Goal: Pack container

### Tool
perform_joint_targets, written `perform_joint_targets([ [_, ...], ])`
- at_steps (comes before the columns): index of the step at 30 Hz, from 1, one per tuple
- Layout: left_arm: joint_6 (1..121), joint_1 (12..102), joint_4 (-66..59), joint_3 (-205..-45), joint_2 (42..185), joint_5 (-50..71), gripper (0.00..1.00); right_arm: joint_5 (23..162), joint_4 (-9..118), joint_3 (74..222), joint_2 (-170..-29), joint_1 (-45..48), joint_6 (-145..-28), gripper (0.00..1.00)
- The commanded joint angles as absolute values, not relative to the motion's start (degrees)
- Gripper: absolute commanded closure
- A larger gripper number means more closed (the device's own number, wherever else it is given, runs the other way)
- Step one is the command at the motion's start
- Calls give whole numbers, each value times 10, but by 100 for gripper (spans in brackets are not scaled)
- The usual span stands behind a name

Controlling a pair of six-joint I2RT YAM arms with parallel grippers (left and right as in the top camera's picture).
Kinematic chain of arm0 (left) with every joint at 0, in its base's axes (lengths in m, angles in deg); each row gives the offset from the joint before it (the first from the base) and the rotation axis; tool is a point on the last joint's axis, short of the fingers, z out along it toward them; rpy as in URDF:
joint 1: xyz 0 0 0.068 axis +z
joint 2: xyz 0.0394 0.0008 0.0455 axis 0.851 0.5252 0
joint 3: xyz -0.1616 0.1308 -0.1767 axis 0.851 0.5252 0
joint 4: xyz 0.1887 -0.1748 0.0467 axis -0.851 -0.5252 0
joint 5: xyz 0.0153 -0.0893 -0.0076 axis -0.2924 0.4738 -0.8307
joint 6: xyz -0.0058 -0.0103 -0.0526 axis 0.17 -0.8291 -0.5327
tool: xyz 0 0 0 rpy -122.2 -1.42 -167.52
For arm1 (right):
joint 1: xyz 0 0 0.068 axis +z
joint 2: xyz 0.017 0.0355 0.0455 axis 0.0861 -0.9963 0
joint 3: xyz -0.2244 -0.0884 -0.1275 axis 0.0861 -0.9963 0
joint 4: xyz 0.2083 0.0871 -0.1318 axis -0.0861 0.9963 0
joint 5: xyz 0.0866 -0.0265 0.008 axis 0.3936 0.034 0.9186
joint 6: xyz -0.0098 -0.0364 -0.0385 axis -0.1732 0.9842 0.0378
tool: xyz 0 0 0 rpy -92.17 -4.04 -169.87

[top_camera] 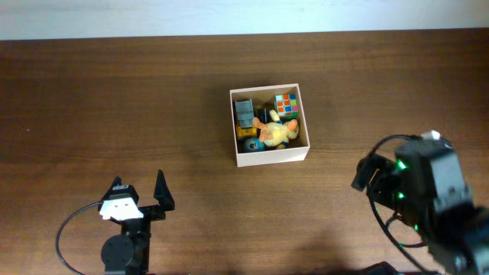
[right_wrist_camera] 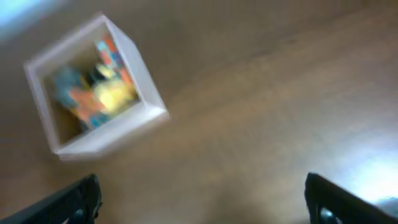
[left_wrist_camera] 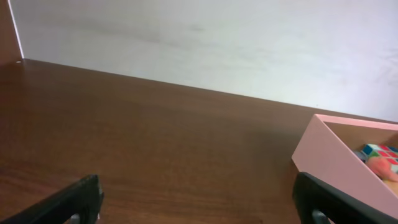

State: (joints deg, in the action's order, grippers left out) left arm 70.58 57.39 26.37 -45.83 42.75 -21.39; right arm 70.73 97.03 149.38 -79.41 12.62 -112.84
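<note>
Brown wooden table [top_camera: 114, 107] — container [top_camera: 273, 156] on it

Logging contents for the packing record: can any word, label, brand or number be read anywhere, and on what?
None readable. The container, the colour cube and the yellow plush toy in it show no lettering from overhead; the right wrist view is too blurred to tell.

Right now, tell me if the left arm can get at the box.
Probably yes. The left gripper is open and empty, and only bare table lies between it and the box, which sits ahead to its right with toys inside. Whether the arm stretches that far, I cannot tell.
</note>
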Motion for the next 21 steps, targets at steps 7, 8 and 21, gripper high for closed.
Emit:
perform_joint_targets([
  [7, 717, 577, 262, -457, 423, -208, 1, 719, 578, 1156, -562, 114, -1129, 2],
  [8, 717, 577, 262, -457, 423, -208, 1, 719, 539, 1126, -541, 114, -1129, 1],
  [21, 717, 577, 262, -457, 423, -208, 1, 678, 366, 920, -328, 75, -1129, 1],
])
